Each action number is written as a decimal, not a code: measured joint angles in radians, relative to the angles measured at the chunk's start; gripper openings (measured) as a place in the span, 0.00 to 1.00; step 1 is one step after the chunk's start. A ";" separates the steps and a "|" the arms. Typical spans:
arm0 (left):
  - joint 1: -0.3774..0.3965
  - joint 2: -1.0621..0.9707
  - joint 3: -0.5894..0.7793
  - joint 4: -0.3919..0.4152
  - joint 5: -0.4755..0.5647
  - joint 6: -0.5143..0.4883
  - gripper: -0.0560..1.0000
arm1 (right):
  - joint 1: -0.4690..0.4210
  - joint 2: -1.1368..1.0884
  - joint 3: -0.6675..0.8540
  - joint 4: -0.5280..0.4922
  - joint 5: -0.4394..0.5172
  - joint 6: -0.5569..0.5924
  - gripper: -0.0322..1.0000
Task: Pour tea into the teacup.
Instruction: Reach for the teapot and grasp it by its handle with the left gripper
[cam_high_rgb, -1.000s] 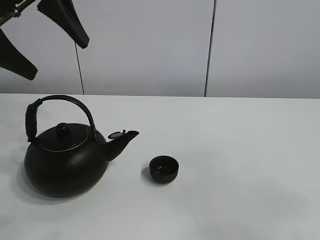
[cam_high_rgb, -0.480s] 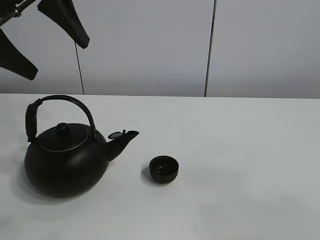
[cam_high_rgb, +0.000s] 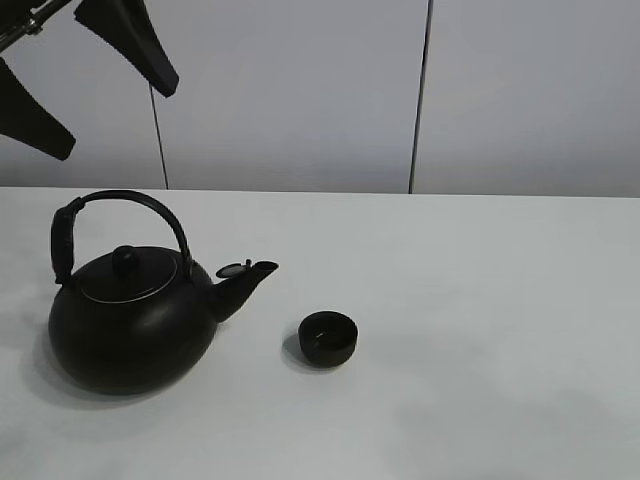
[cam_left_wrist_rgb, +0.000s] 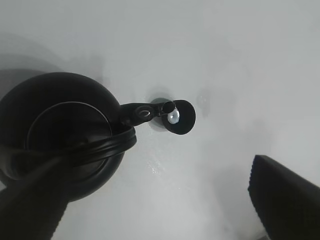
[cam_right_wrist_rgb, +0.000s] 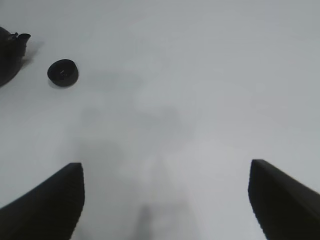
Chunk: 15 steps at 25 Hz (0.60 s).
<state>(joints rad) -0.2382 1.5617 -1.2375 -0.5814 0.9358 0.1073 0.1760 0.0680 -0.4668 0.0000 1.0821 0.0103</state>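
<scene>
The teacup (cam_high_rgb: 328, 337) is a small low black cup standing on the white table (cam_high_rgb: 480, 300), just right of the spout of the big black kettle (cam_high_rgb: 130, 320). The kettle stands upright, handle arched up, lid on. My left gripper (cam_high_rgb: 118, 120) is open and empty, high above the kettle at the top left. In the left wrist view the kettle (cam_left_wrist_rgb: 60, 135) and teacup (cam_left_wrist_rgb: 181, 118) lie far below the open gripper (cam_left_wrist_rgb: 155, 200). My right gripper (cam_right_wrist_rgb: 165, 175) is open and empty above bare table; its view shows the teacup (cam_right_wrist_rgb: 62, 72) and the kettle's spout (cam_right_wrist_rgb: 10, 52) far off. It is out of the exterior view.
A pale wall (cam_high_rgb: 300, 90) with two dark vertical seams stands behind the table's back edge. White tabletop stretches to the right of the teacup and in front of it.
</scene>
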 joint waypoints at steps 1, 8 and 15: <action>0.000 0.000 0.000 -0.001 -0.004 0.000 0.71 | 0.000 0.000 0.000 0.000 0.000 0.000 0.62; 0.000 0.000 0.000 0.037 -0.030 0.000 0.71 | 0.000 0.000 0.000 0.000 0.000 0.000 0.62; 0.044 0.000 0.000 0.102 0.030 0.000 0.71 | 0.000 0.000 0.000 0.000 0.000 0.000 0.62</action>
<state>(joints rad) -0.1941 1.5617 -1.2375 -0.4795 0.9653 0.1073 0.1760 0.0680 -0.4668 0.0000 1.0817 0.0103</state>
